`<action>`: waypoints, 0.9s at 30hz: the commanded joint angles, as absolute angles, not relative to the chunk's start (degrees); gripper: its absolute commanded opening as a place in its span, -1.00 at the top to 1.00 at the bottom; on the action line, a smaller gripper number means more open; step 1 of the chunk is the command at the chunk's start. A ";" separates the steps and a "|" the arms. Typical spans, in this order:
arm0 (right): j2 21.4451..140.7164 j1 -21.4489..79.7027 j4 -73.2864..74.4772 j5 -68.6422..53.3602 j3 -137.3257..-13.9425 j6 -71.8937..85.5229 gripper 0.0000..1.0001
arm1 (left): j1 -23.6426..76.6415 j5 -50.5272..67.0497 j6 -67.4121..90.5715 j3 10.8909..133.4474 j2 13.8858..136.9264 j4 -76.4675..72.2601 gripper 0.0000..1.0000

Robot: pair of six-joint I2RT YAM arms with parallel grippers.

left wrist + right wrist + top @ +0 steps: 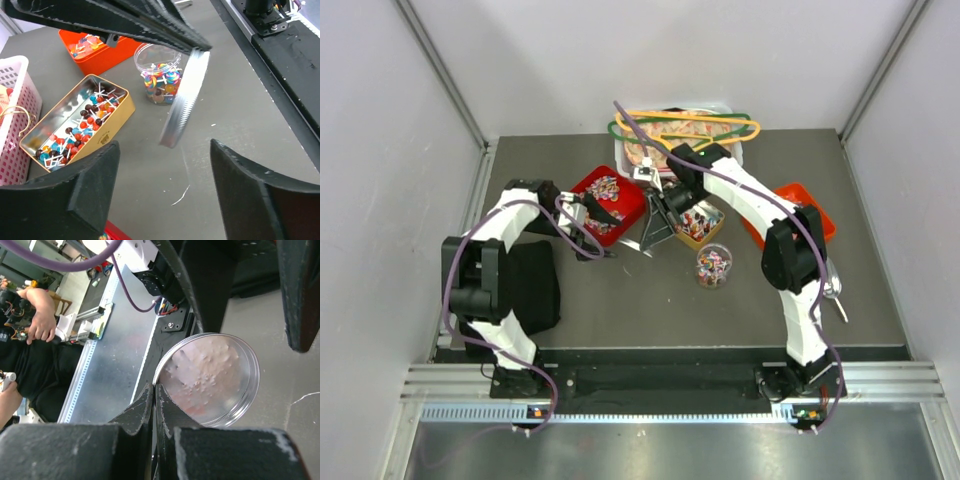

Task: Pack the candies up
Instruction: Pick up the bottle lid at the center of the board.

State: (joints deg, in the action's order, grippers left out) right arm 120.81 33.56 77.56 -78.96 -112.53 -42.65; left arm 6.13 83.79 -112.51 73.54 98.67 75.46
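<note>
Candies (604,190) lie heaped in a red tray (632,203) left of centre. More candies fill a clear jar (713,265) and an open gold tin (701,223); the left wrist view shows the jar (159,79) and the tin (75,125) too. My left gripper (584,216) hangs by the red tray's near edge, open with nothing between its fingers (95,170). My right gripper (154,386) is shut on the rim of a round silver lid (212,377). It holds the lid (656,236) on edge above the table, between the tray and the tin.
A white basket (735,152) with coloured hangers (685,125) stands at the back. An orange tray (804,205) with a few sweets sits behind the right arm. A black cloth (532,285) lies by the left arm's base. Grey walls close in three sides.
</note>
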 commanded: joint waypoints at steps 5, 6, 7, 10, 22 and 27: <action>119.97 35.07 92.11 -80.16 -114.87 -44.82 1.00 | 8.00 95.45 -115.58 76.38 100.99 86.31 -0.21; 120.14 35.07 92.11 -80.16 -115.05 -45.00 1.00 | 8.35 95.28 -115.58 76.38 100.99 86.31 -0.21; 120.49 34.98 92.28 -80.16 -115.40 -45.17 1.00 | 8.52 95.36 -115.58 76.29 100.99 86.31 -0.19; 121.02 34.98 92.37 -80.07 -115.66 -45.18 1.00 | 9.14 95.36 -115.58 76.20 100.64 86.31 -0.17; 121.82 34.81 92.29 -79.54 -116.19 -45.26 1.00 | 10.02 95.27 -114.96 75.67 99.67 86.31 0.10; 121.82 34.46 92.20 -79.19 -116.19 -45.18 1.00 | 10.02 95.36 -114.44 75.85 99.84 86.31 0.18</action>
State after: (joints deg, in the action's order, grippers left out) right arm 121.60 34.37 77.54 -78.02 -113.71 -43.07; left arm 9.78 84.01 -112.92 74.61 101.19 75.68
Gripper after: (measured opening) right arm 0.006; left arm 0.431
